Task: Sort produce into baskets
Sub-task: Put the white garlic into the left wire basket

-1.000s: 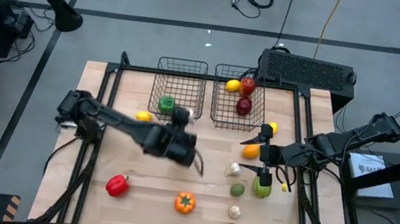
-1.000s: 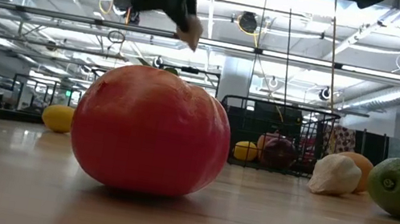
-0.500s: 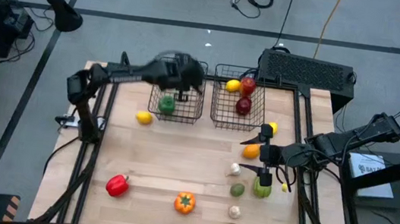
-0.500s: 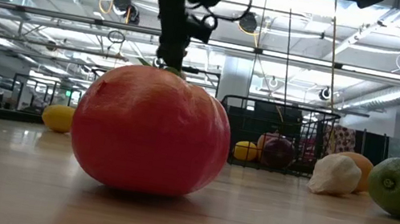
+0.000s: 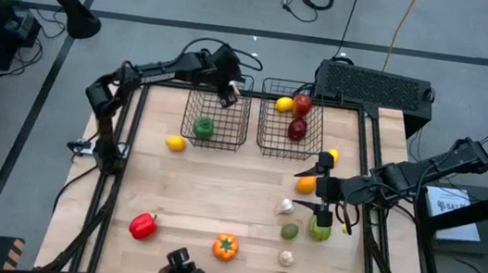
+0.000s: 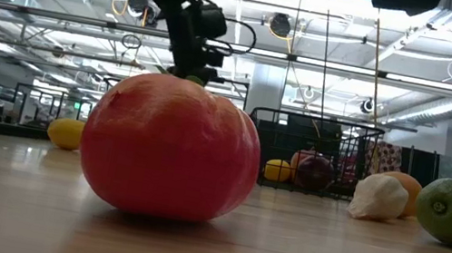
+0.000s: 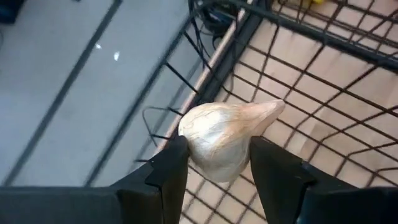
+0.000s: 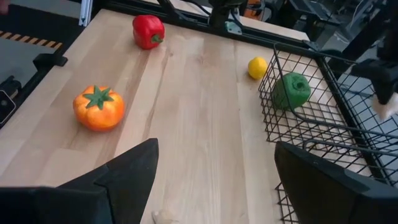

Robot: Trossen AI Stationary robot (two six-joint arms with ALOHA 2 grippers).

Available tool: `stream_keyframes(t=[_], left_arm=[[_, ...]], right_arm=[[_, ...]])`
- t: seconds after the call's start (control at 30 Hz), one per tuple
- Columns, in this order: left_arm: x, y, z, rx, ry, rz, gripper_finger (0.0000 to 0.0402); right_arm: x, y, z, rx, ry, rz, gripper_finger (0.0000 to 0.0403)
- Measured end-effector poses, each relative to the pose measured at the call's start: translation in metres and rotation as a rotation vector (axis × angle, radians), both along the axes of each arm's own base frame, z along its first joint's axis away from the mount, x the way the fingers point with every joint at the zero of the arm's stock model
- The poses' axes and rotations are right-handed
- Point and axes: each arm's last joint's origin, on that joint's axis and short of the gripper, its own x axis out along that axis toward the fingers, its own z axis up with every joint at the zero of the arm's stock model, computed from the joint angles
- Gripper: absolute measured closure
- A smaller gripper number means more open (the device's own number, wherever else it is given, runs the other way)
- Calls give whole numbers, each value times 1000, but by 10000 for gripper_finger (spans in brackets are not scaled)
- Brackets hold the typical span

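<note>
On the wooden bench (image 5: 218, 199) stand two wire baskets (image 5: 219, 115), side by side at the far edge.

On the left side of the bench lie one red pepper (image 5: 142, 227) near the front and one lemon (image 5: 175, 143) just beside the left basket. One orange pepper (image 5: 225, 246) sits near the front middle.

The left basket holds one green piece (image 5: 203, 128). The left pincer (image 5: 227, 94) hangs over this basket's far rim, pinching one whitish bulb (image 7: 227, 142) between its two fingers (image 7: 168, 171); the wrist view shows the bulb above the mesh at the basket's edge.

The right basket (image 5: 290, 124) holds three things: one lemon (image 5: 283, 104) and two red apples (image 5: 300, 115), one paler than the other.

Right of the middle lie seven more pieces: a lemon (image 5: 331, 155), an orange (image 5: 306, 184), a whitish bulb (image 5: 285, 206), a dull green fruit (image 5: 289, 231), a bright green piece (image 5: 319, 228), another whitish bulb (image 5: 286, 257) and a second yellow piece, partly hidden under the right arm. The right pincer (image 5: 312, 190) hovers spread wide among them, beside the orange, holding nothing.

A black box (image 5: 376, 86) sits behind the right basket.
</note>
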Motion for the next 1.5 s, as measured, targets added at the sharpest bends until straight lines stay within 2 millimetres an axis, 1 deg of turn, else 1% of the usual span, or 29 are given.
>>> stream_keyframes(t=[0.17,0.23,0.4,0.5,0.73,0.83,0.93,1.0,1.03,1.1,1.17,1.23,1.3,1.4,1.5], left_arm=[[10,9,-24,-16,4,73,233],[13,11,-31,-23,-8,97,233],[15,15,-46,-23,42,164,233],[13,16,-46,-29,34,190,227],[13,16,-45,-19,24,213,179],[15,13,-45,-31,14,218,165],[19,7,-39,-34,-1,206,160],[19,0,-28,-16,4,203,160],[19,-5,-20,-7,7,202,160],[16,-18,5,11,-30,198,160],[12,-40,32,25,-82,185,160],[8,-71,60,46,-151,143,160],[4,-107,80,87,-192,90,160],[-2,-161,94,160,-226,37,160],[-8,-211,97,225,-256,-9,160]], right_arm=[[0,0,0,6,-2,-8,90],[0,0,0,6,-2,-8,90],[0,0,0,6,-1,-8,90],[0,0,-1,3,5,-7,90],[-1,0,-1,0,11,-7,90],[-1,0,-1,0,11,-7,90],[-1,0,-1,1,12,-8,90],[-1,0,-1,7,11,-11,90],[-1,0,-1,10,12,-13,90],[-1,0,-1,15,13,-15,90],[-1,0,-2,14,16,-16,90],[-1,0,-2,18,18,-18,90],[-1,0,-2,19,19,-19,90],[-1,-1,-2,21,21,-21,90],[-1,-1,-2,37,22,-30,90]])
